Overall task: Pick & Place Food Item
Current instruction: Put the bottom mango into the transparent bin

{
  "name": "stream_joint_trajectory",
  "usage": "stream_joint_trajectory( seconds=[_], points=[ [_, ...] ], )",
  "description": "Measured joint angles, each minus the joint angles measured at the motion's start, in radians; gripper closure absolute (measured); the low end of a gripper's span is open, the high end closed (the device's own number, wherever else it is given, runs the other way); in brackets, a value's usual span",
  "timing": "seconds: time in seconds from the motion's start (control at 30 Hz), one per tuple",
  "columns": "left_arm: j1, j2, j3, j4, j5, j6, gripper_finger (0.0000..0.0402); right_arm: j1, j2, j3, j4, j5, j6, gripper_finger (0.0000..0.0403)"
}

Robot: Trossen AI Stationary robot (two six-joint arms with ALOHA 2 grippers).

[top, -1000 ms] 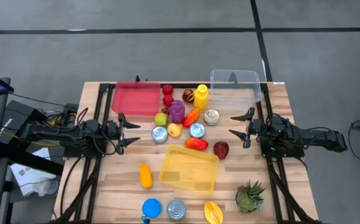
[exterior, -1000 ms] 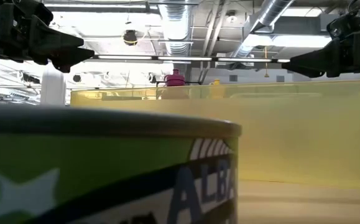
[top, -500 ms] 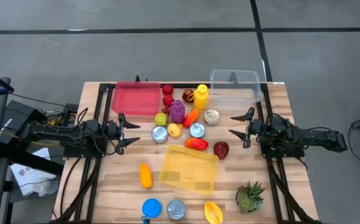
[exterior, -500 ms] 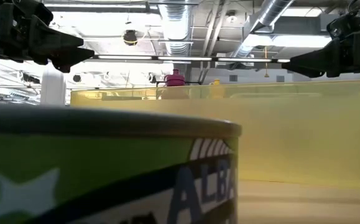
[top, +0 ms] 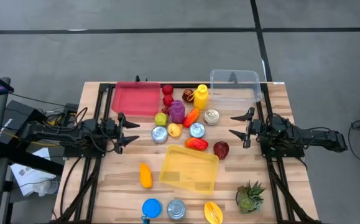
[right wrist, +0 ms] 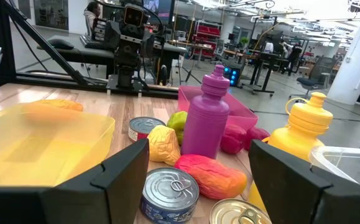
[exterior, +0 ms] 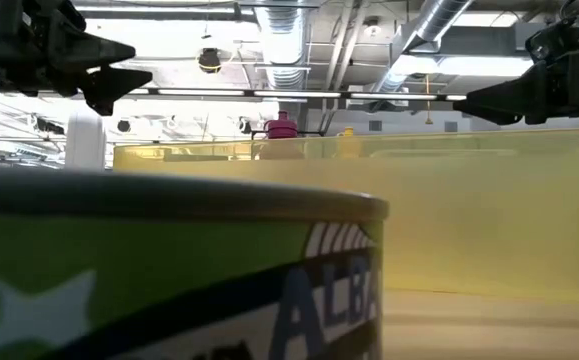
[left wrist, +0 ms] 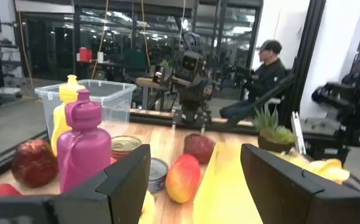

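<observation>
The low view is blocked by a tuna can (exterior: 169, 270). Both spread, empty claws, left (top: 125, 130) and right (top: 240, 125), are flanked by bare tabletop (top: 117, 186).

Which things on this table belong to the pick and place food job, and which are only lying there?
Job: mango, orange carrot, yellow bin, red bin, left gripper and right gripper, both open and empty.

Lying about: potted plant, blue bottle.

Both arms are black, built of chunky jointed segments; thin dark cables trail beside the left arm (top: 49, 134). Each gripper, left gripper (top: 125, 130) and right gripper (top: 240, 126), ends in two slim, pointed black fingers with flat matte inner faces
</observation>
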Motion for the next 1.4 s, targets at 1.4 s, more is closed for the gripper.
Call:
stream_joint_trajectory(
  seconds=[1.4],
  points=[
    [0.002,0.296,0.0,0.147,-0.002,0.113,0.0156,0.017,0.208,0.068,-0.005,-0.023,0.397,0.013]
  ],
)
